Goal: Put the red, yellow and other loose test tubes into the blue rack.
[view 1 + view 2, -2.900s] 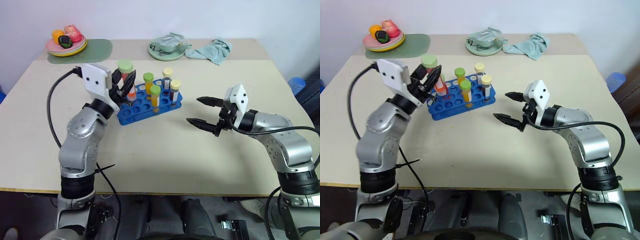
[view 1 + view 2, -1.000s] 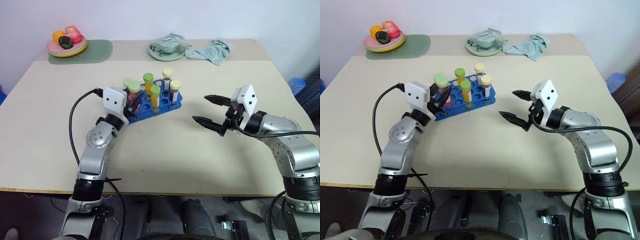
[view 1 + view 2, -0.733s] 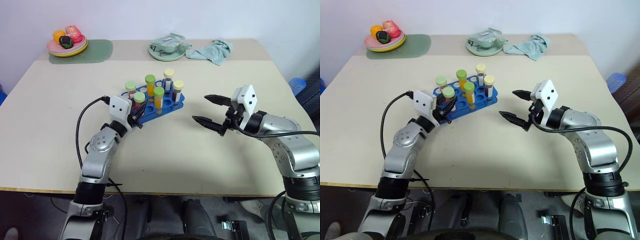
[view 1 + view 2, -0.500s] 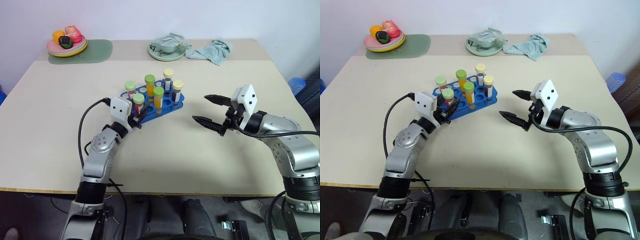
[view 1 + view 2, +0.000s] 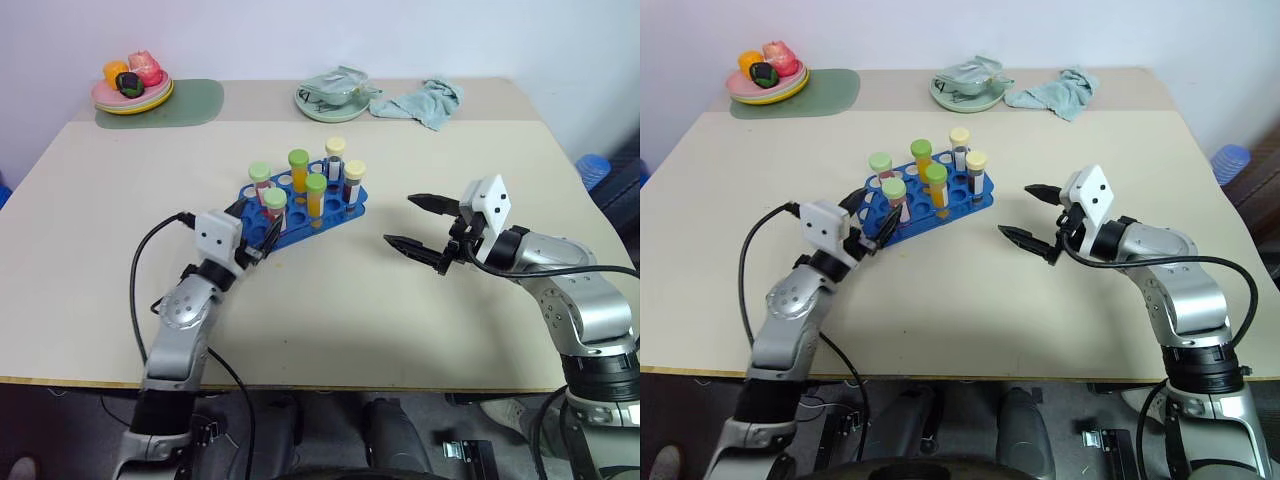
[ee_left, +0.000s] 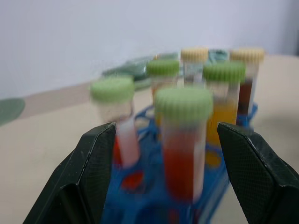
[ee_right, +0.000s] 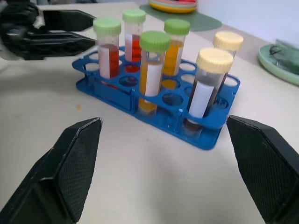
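Since a second ago the left fingers (image 5: 872,226) have let go of the red tube (image 5: 895,199) and drawn back; they now stand apart just short of it. That tube stands upright in the blue rack (image 5: 960,208) with five other capped tubes. Across the counter (image 5: 970,300), the right fingers (image 5: 1032,221) hover spread wide, well apart from the rack.

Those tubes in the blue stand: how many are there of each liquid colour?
Red tubes: 2
Yellow-orange tubes: 2
Dark brown tubes: 2
Total: 6, all standing in the blue rack
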Robot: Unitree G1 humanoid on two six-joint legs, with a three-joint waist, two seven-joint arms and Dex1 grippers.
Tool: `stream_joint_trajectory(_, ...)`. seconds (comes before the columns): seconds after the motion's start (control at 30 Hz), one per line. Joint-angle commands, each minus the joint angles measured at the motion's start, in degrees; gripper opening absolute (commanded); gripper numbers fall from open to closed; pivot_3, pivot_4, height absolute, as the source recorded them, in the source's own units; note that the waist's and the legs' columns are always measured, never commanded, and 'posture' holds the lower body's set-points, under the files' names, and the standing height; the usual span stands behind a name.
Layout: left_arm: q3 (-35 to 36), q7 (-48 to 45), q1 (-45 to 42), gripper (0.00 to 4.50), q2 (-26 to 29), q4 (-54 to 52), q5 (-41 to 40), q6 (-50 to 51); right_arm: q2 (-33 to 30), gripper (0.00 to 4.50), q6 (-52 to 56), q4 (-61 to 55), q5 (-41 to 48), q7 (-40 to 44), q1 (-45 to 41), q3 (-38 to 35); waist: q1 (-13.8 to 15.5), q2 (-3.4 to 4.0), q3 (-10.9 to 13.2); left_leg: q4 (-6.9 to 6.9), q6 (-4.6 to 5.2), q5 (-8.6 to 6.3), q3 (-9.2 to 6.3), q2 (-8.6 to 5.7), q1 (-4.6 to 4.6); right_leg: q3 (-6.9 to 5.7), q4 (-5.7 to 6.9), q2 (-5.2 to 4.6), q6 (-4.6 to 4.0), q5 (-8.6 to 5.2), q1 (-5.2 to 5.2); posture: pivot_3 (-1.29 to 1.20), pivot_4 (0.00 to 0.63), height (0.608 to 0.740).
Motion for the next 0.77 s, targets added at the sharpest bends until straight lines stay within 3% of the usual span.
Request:
stream_joint_trajectory(0.03, 3.18, -6.69, 3.72, 3.5, 3.69, -6.02, -6.27, -0.91, -0.19, 4.37, -1.89, -1.1, -0.6, -1.45, 3.18, -3.01, 0.14, 0.0, 0.0, 0.0, 0.03, -0.02, 0.0, 0.0, 0.0, 0.0, -0.01, -0.01, 0.0, 0.0, 0.01, 0.0, 0.15, 0.74)
stream_joint_trajectory(0.37, 7.79, -18.29, 10.19, 3.5, 14.74, -14.1, -19.46, 8.66, -1.89, 4.37, -3.79, -2.76, -0.16, -3.59, 17.93, -14.64, 0.07, 0.04, 0.01, -0.04, 0.15, -0.09, -0.01, 0.02, 0.01, 0.0, -0.05, 0.0, -0.01, -0.01, 0.04, 0.0, 0.15, 0.74)
stream_joint_trajectory(0.77, 9.95, -22.22, 10.68, 3.5, 19.05, -17.11, -24.25, 14.92, -4.12, 4.37, -3.88, -3.87, 1.31, -1.62, 22.67, -19.71, -0.09, 0.09, -0.02, -0.07, 0.17, -0.1, 0.01, 0.06, 0.06, 0.0, -0.08, 0.02, -0.02, -0.01, 0.11, 0.0, 0.15, 0.74)
